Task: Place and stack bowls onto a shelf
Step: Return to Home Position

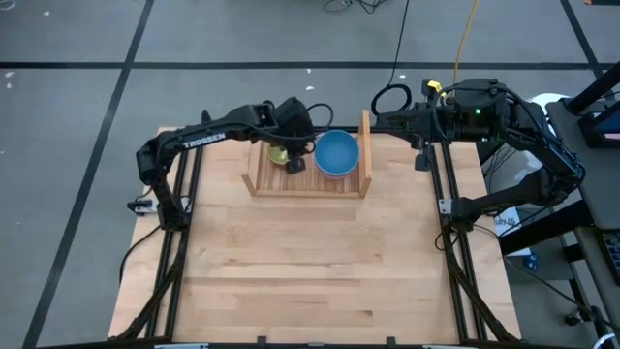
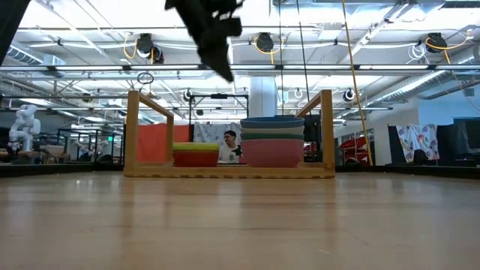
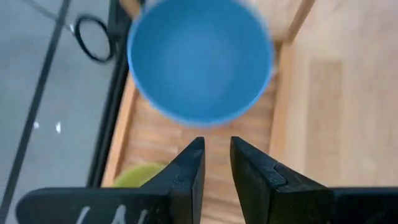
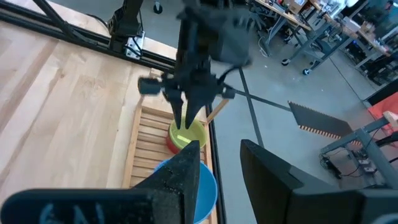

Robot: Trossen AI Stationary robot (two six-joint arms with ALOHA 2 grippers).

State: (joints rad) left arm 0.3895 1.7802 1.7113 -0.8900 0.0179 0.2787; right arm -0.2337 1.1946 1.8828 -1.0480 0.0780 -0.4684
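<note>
If you look straight down from overhead, the shelf sits at the 12 o'clock edge of the table. It's got the blue bowl in its 3 o'clock half and a yellow-green bowl in the 9 o'clock half. The left gripper hangs right over the yellow-green one. The right gripper is parked past the shelf's 3 o'clock side board, up around the table's 1 o'clock corner, well apart from the bowls.

From table level you get two stacks on the shelf. On the 9 o'clock side the yellow-green bowl is nested in a red bowl. On the 3 o'clock side there's a taller pile with the blue bowl on top and a pink bowl at the bottom. The left gripper is up high above the short stack, clear of it. A person shows way back in the room.

Left wrist cam: the left gripper has a narrow gap between its fingers and nothing in it. The blue bowl is out ahead on the shelf.

Right wrist cam: the right gripper has its fingers parted and is empty too. Across from it, the left gripper points down at the yellow-green bowl.
</note>
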